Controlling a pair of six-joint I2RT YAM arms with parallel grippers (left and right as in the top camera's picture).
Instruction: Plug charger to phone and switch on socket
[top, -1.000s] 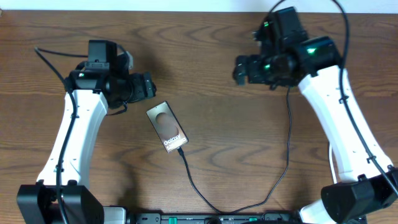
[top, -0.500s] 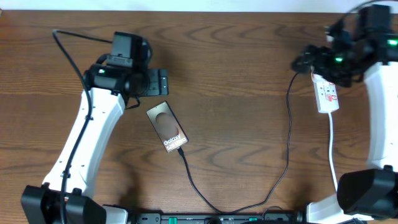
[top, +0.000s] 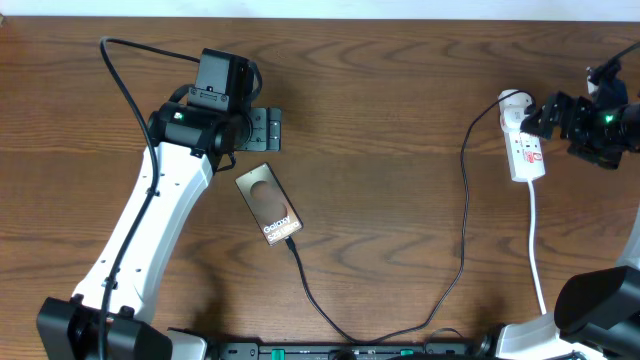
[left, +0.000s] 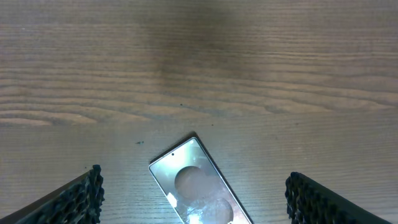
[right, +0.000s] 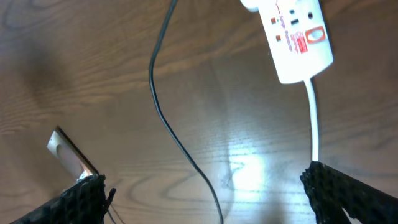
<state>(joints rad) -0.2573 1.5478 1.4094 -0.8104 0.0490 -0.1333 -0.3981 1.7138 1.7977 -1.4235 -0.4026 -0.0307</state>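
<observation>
Both arms have moved in the last second. My right arm has swung from above the table's middle out to the right edge, uncovering the socket (top: 522, 150), a narrow white plastic strip with small red marks. My left arm has slid right and up, closer to the phone (top: 269, 205).

My left gripper (top: 268, 130) hangs with its jaws spread wide and empty, high above the table near the top end of the phone, a flat dark grey-brown glossy slab with a round mark and white lettering. It lies slanted on the brown wooden table (top: 380, 80). My right gripper (top: 535, 118) is also spread wide, holding nothing, high above the table to the right of the socket.

The charger cable (top: 463, 230), long, thin and black, meets the phone's lower end with its tip, loops down to the near edge, then climbs to the socket's top. A white cord (top: 535, 250) trails from the socket's lower end.
</observation>
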